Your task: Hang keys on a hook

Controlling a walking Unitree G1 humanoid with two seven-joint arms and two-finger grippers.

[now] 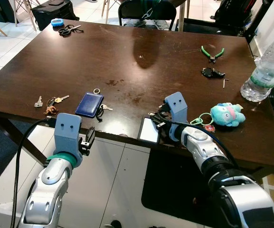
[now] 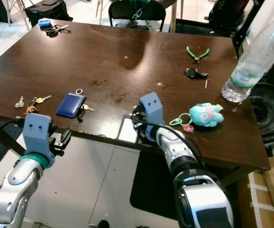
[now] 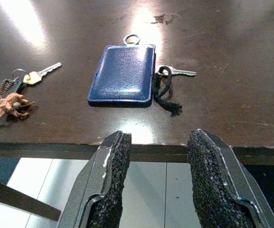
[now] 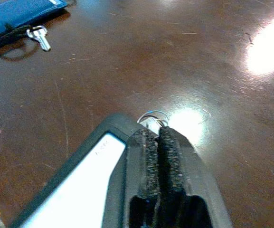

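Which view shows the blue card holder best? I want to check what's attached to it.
The left wrist view: the blue card holder lies close and sharp, with a metal ring, a black cord and a silver key. Both eye views show it small; the right wrist view catches just a corner.

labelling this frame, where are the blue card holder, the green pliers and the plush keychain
blue card holder (image 3: 123, 72): left wrist view, middle of its blue face.
green pliers (image 1: 212, 52): left eye view, where the green handles meet.
plush keychain (image 1: 227, 114): left eye view, on the turquoise plush body.
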